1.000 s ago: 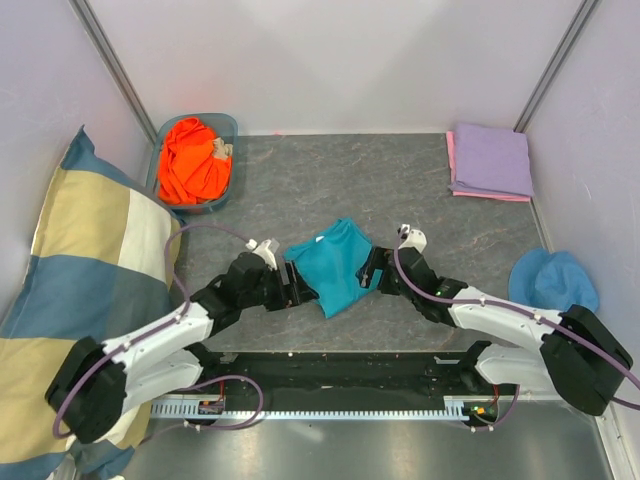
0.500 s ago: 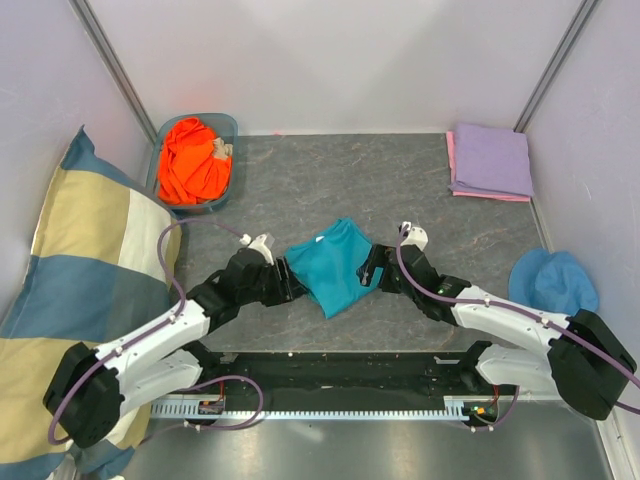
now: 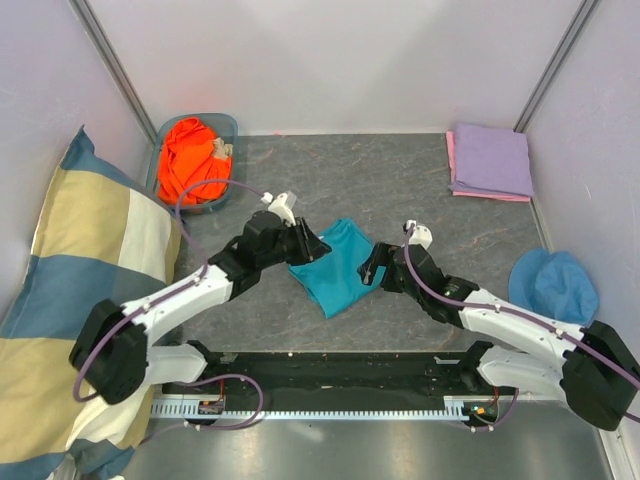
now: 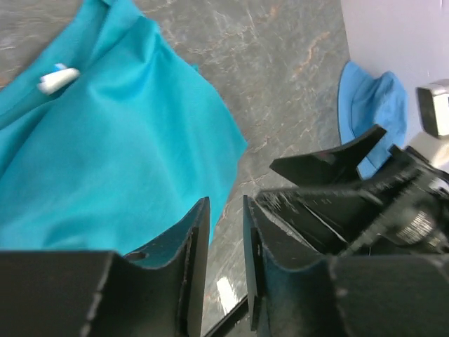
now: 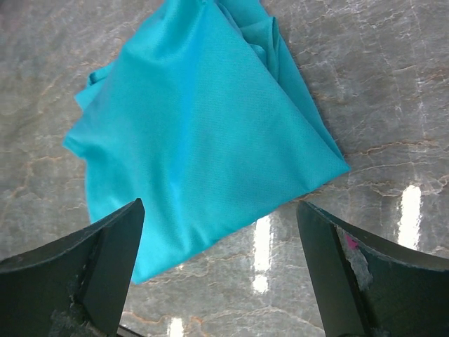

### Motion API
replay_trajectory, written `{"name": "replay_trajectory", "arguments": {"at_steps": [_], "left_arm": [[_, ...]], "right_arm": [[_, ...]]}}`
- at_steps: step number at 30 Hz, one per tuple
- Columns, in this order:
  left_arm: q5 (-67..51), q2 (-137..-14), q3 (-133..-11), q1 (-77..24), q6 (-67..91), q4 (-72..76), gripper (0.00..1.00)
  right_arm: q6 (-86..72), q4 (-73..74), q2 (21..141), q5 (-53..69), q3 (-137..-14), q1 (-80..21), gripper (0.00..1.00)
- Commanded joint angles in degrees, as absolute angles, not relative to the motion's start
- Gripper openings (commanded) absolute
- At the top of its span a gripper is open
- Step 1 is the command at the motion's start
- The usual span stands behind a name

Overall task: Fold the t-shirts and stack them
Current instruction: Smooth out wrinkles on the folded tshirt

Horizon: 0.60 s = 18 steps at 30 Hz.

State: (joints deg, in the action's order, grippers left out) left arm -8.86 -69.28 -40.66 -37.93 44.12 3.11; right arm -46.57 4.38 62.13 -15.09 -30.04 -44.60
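A teal t-shirt [image 3: 340, 270] lies folded in a rough diamond near the middle of the grey table; it also shows as the teal cloth [image 4: 105, 154] in the left wrist view and as the teal diamond [image 5: 203, 133] in the right wrist view. My left gripper [image 3: 315, 243] hovers at its upper left edge. Its jaws [image 4: 226, 203] stand a narrow gap apart, with bare table showing between them. My right gripper [image 3: 368, 268] is at the shirt's right edge, wide open [image 5: 219, 207] above the near corner. An orange t-shirt [image 3: 192, 160] is bunched in a basket. A lavender t-shirt [image 3: 492, 158] lies folded on a pink t-shirt [image 3: 451, 160].
The blue basket [image 3: 228, 125] stands at the back left. A checked pillow [image 3: 80, 260] leans along the left wall. A blue bucket hat [image 3: 553, 280] lies at the right edge, and the same hat [image 4: 368, 98] shows in the left wrist view. Walls enclose three sides.
My left arm has swung away from me and to the right, up to the shirt's upper left edge, and its jaws have narrowed. The right gripper has shifted slightly and stays wide open.
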Motion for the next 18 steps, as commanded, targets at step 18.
{"name": "replay_trajectory", "arguments": {"at_steps": [18], "left_arm": [[-26.45,-101.95,-46.75,-35.6,40.78,29.09,0.24]], "right_arm": [[-55.71,5.01,56.78,-14.94,-26.02,-49.92,0.98]]}}
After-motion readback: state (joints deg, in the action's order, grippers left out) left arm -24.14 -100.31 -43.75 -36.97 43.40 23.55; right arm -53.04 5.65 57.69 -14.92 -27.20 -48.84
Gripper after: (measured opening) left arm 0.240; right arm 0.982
